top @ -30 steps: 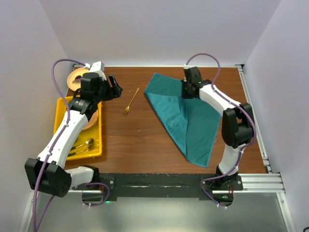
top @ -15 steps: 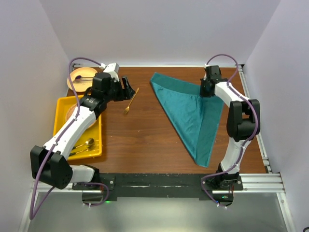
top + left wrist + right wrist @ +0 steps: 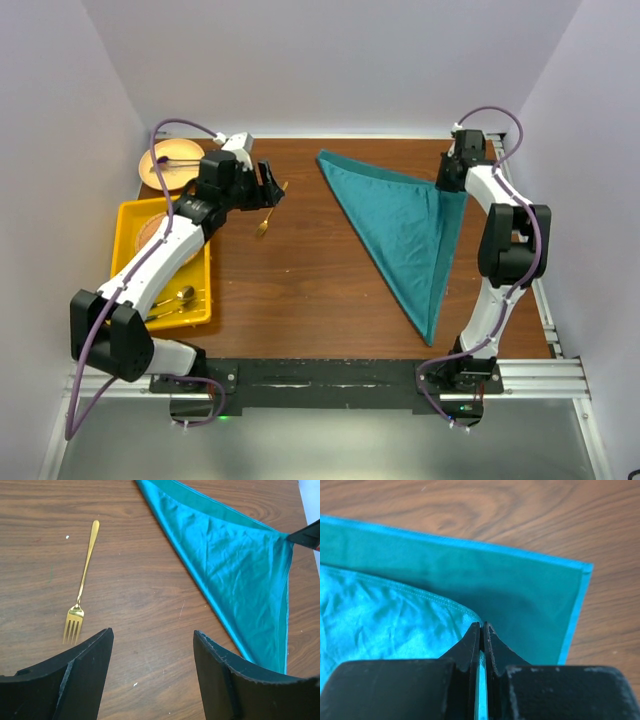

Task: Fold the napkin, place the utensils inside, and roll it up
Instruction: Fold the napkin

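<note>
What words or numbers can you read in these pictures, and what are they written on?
None. No word, label, number or sign can be read in any of the views. The napkin is plain teal, the fork is plain gold, and the yellow tray and wooden table show no writing.

White links with black joints form the left arm (image 3: 150, 265) and right arm (image 3: 490, 185); a purple cable (image 3: 185, 123) loops along each; left gripper (image 3: 152, 630) fingers matte black
</note>
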